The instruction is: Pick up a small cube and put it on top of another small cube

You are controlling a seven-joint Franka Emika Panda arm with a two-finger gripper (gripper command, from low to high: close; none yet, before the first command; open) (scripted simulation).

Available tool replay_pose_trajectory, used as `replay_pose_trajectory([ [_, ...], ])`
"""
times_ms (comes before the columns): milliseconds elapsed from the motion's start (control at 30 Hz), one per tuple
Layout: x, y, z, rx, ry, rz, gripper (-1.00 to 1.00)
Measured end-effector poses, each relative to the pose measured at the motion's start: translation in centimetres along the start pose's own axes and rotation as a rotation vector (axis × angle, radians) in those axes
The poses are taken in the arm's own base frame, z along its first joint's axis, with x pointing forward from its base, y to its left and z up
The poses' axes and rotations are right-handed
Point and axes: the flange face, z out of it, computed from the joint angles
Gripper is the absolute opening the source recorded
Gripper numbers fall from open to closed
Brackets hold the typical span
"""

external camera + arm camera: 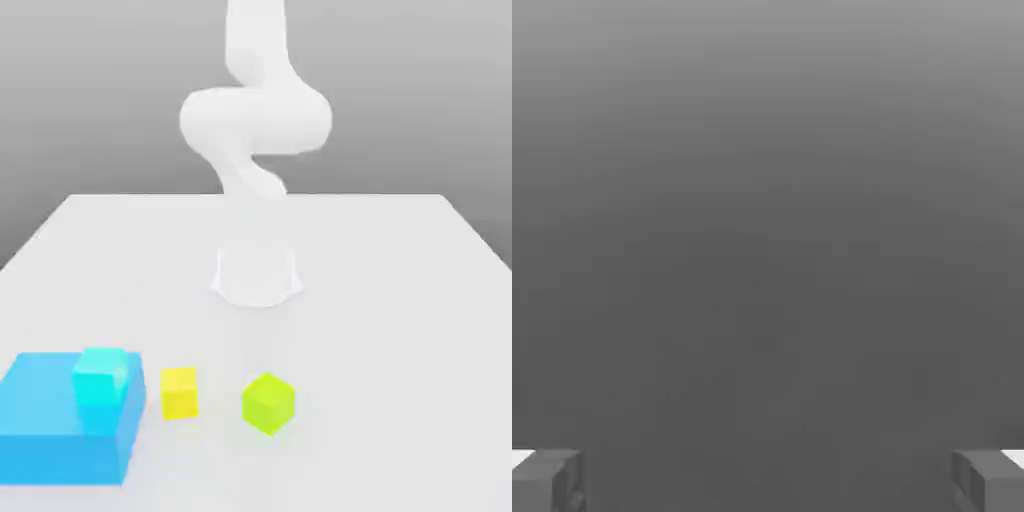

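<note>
blue block (50, 420) nearest, cyan cube (100, 385) on top; pincer (768, 480) spread.

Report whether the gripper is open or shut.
Open: the gripper has its two fingertips far apart in the hand view, nothing between them.

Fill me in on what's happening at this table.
A white robot arm stands at the back of the white table, holding nothing; its fingers are spread open. Near the front, a cyan cube rests on a larger blue block, with a yellow cube and lime-green cube alongside.
</note>
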Motion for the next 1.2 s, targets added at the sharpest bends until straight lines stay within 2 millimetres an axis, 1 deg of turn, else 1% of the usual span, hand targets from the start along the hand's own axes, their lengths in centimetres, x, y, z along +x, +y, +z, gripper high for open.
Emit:
replay_pose_trajectory([
  [133, -1.0, -2.6, 6.2, -0.022, -0.102, -0.12, 0.0],
  [233, -2.4, -4.3, 10.8, -0.037, -0.173, -0.208, 0.0],
  [367, -5.2, -6.4, 16.9, -0.055, -0.266, -0.329, 0.0],
  [500, -8.9, -8.1, 22.9, -0.073, -0.357, -0.452, 0.0],
  [667, -15.4, -9.8, 30.0, -0.087, -0.472, -0.622, 0.0],
  [833, -21.9, -9.7, 36.8, -0.112, -0.576, -0.774, 0.0],
  [967, -28.1, -8.9, 41.7, -0.129, -0.66, -0.904, 0.0],
  [1100, -34.6, -7.2, 46.1, -0.145, -0.742, -1.038, 0.0],
  [1133, -36.0, -6.6, 47.2, -0.148, -0.757, -1.062, 0.0],
  [1200, -38.1, -5.3, 49.5, -0.15, -0.768, -1.081, 0.0],
])
